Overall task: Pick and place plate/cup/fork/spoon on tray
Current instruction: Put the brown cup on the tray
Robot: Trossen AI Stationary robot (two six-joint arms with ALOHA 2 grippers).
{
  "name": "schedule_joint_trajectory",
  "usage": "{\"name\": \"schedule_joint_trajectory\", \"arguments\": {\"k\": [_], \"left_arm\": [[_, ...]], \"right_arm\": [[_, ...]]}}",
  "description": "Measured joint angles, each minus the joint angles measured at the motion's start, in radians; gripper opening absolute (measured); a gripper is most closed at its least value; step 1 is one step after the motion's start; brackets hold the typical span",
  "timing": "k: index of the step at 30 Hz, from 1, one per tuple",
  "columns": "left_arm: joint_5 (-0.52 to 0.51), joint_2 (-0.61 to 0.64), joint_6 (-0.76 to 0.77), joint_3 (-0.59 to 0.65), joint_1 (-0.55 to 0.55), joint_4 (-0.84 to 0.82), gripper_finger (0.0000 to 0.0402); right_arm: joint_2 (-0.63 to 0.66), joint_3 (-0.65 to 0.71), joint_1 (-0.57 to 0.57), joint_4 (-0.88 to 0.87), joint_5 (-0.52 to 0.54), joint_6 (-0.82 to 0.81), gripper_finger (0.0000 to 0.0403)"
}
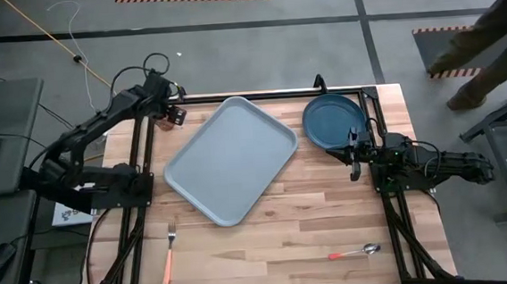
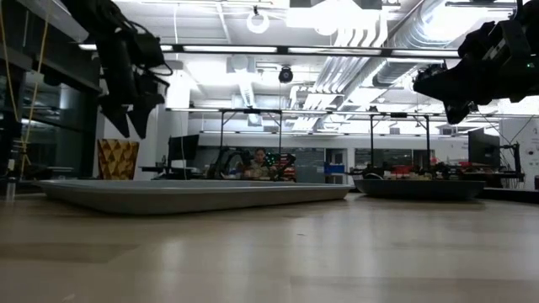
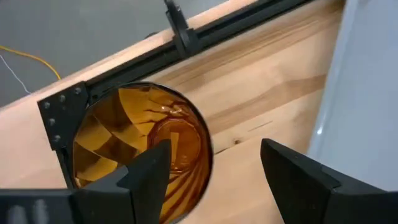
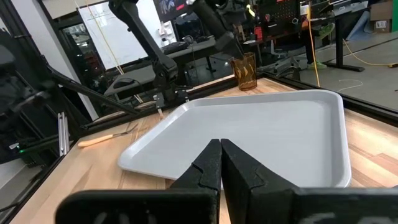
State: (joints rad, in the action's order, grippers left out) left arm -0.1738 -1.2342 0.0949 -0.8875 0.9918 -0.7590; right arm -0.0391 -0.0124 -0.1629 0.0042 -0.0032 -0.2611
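Note:
The amber cup (image 3: 140,146) stands upright on the wood at the table's far left, beside the tray's far-left corner; it also shows in the low view (image 2: 118,158). My left gripper (image 3: 214,180) is open above it, with one finger over the cup's mouth and the other over bare wood. The grey-blue tray (image 1: 228,157) lies slanted at the table's middle. The dark blue plate (image 1: 332,120) rests at the far right. My right gripper (image 4: 221,165) is shut and empty, just nearer than the plate, facing the tray. The fork (image 1: 169,253) lies near left and the spoon (image 1: 355,252) near right.
Black frame rails (image 1: 138,159) run along the table's left, right and far edges. Bare wood lies between the tray and the table's near edge. A person (image 1: 488,36) stands on the floor beyond the far right corner.

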Motion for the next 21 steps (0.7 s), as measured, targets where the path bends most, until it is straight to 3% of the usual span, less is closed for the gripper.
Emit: {"name": "schedule_joint_trajectory", "arguments": {"k": [21], "left_arm": [[-0.072, -0.161, -0.011, 0.0, -0.007, 0.005, 0.0237]], "right_arm": [[0.0, 0.0, 0.0, 0.0, 0.0, 0.0, 0.0]]}}
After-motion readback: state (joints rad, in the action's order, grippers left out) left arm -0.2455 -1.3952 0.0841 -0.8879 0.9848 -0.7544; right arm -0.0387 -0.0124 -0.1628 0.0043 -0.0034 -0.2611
